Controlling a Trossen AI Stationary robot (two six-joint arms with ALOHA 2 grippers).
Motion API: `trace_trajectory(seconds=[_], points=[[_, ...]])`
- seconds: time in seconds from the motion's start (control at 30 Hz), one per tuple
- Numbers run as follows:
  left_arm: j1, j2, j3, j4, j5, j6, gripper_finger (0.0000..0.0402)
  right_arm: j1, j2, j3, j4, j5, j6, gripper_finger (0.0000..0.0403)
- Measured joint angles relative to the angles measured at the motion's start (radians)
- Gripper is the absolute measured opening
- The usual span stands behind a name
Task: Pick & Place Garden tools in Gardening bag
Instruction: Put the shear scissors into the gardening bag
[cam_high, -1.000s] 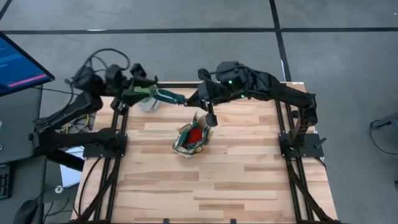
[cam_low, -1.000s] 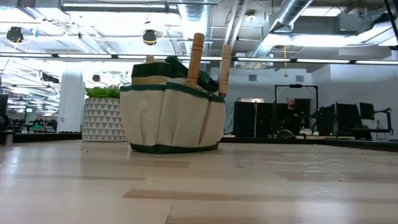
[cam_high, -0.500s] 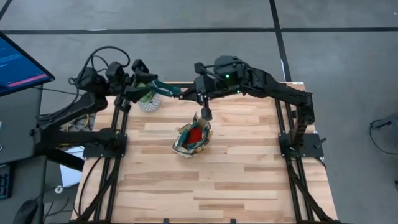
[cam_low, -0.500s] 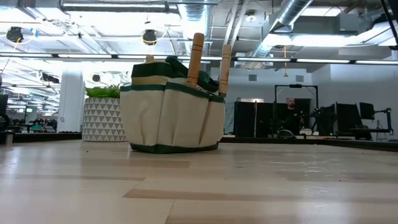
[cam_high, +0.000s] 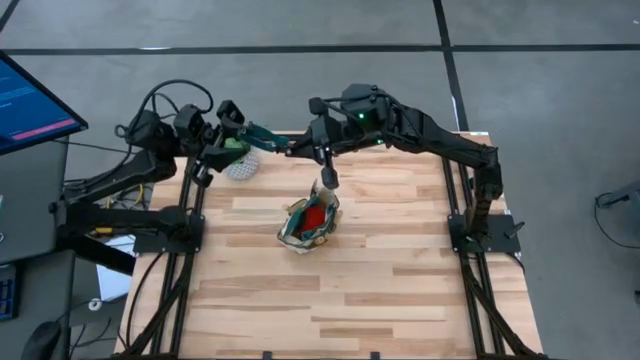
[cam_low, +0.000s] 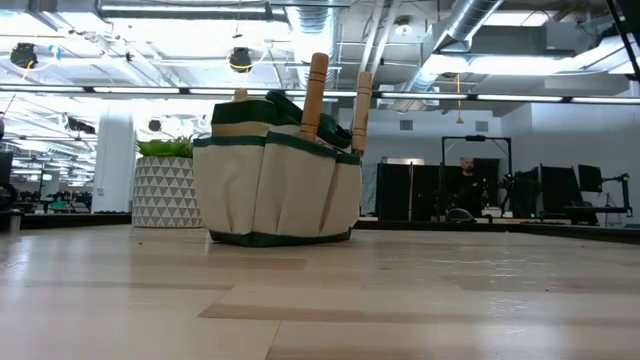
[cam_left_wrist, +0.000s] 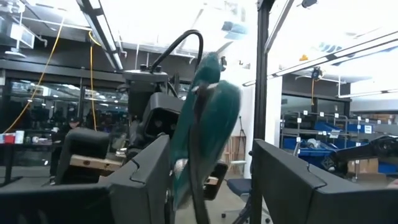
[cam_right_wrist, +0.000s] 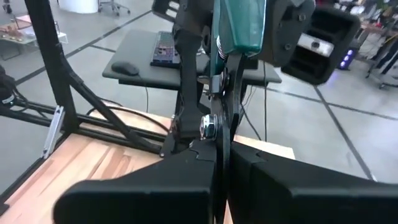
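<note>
Pruning shears: the teal-handled pruning shears (cam_high: 265, 137) hang in the air over the table's (cam_high: 400, 280) far edge, towards its far left corner. They are stretched between the two arms and well clear of the bag.

Right gripper: the right gripper (cam_high: 296, 148) is clamped narrow on the blade end. In its own wrist view, the dark fingers (cam_right_wrist: 186, 180) are pressed together around the metal just below the pivot bolt.

Left gripper: the left gripper (cam_high: 232, 128) sits at the handle end, with the teal handle running up through it in the left wrist view. Whether it is gripping or has let go cannot be told.

What changed: within the last second the right arm and the shears have shifted away from the table's middle, towards the far edge. The shears are now farther from the bag than they were.

Gardening bag: the gardening bag (cam_high: 308, 222) stands just far of the table's centre and has not moved. It holds a red item (cam_high: 315, 216), and two wooden trowel handles (cam_low: 315, 90) poke up from it.

Plant pot: the whitish plant pot (cam_high: 238, 165) stands at the far left corner, below the shears.

Task reading: this looks like a mid-air handover, with the shears apparently the last tool still outside the bag. The shift probably sets up the left arm to carry them alone, so one arm must let go before they can be brought over the bag's mouth.
</note>
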Motion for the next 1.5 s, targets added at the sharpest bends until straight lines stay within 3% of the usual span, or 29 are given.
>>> trace_trajectory(seconds=[0.6, 0.73, 0.9, 0.97, 1.2, 1.5], points=[[0.005, 0.053, 0.0, 0.008, -0.022, 0.032, 0.0156, -0.027, 0.018, 0.0, -0.053, -0.048, -0.003, 0.0], [0.005, 0.058, 0.0, 0.005, -0.04, 0.04, 0.0115, -0.035, 0.018, 0.0, -0.06, -0.049, -0.003, 0.0], [0.006, 0.066, 0.0, 0.011, -0.067, 0.081, 0.0026, -0.037, 0.017, 0.0, -0.067, -0.041, 0.012, 0.0006], [0.006, 0.067, 0.0, 0.01, -0.077, 0.085, 0.0021, -0.036, 0.017, 0.0, -0.068, -0.042, 0.011, 0.0016], [0.006, 0.062, 0.0, -0.015, -0.074, 0.053, 0.0021, -0.042, 0.005, 0.0, -0.104, -0.05, -0.005, 0.008], [0.005, 0.032, -0.001, -0.102, 0.035, 0.024, 0.0021, -0.033, -0.111, 0.001, -0.291, -0.097, 0.061, 0.0249]])
